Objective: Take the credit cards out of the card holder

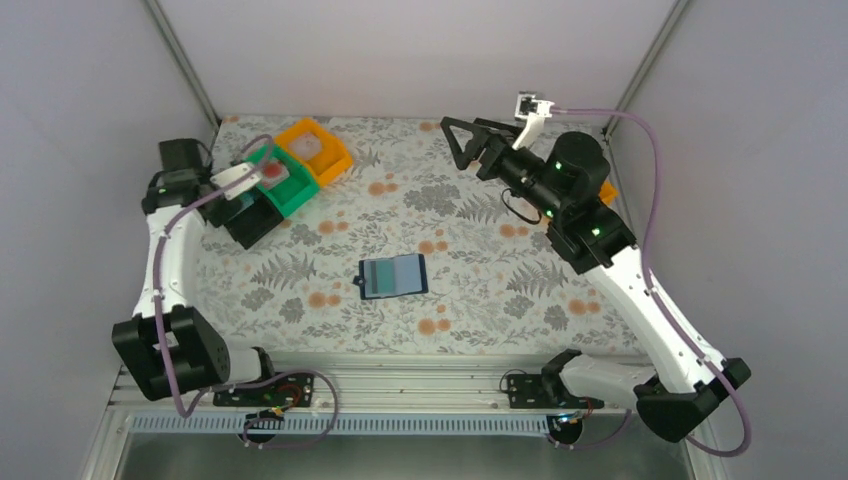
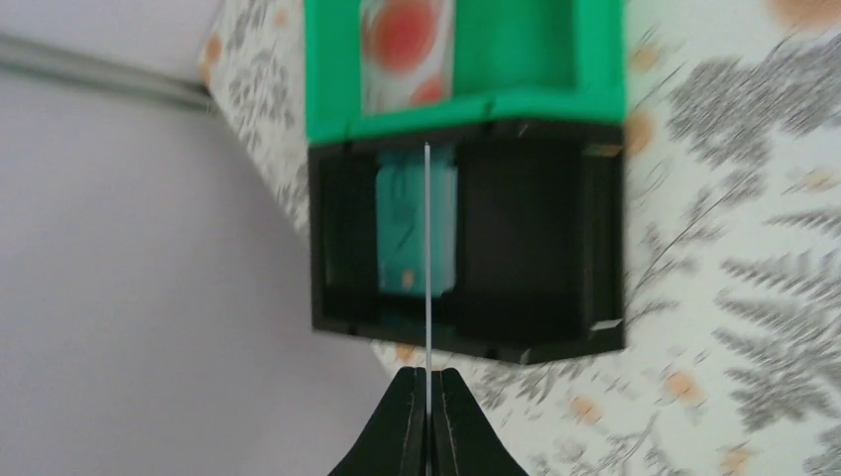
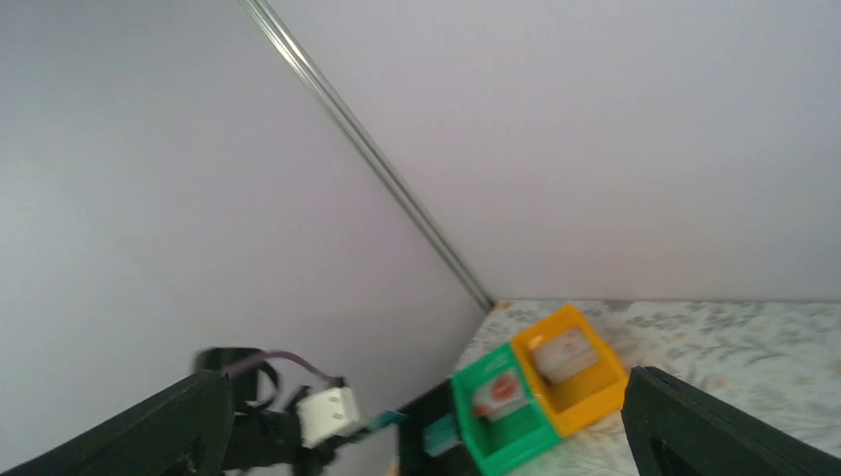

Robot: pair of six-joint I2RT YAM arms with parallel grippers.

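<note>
Cards (image 1: 272, 172) lie one each in the left orange bin (image 1: 338, 160), green bin (image 1: 297, 195) and black bin (image 1: 255, 225). My left pincer (image 2: 427, 382) pinches a fourth card (image 2: 427, 248) edge-on, pointing forward over the black bin. My right pincer (image 1: 452, 143) gapes empty. Card holder (image 1: 394, 276) lies open on the bench (image 1: 500, 290), its long axis running left to right.

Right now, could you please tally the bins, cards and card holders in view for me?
Bins: 4 (two orange bins, green bin, black bin)
Credit cards: 4 (orange-bin card, green-bin card, black-bin card, held card in the left gripper)
Card holder: 1
Total: 9
</note>
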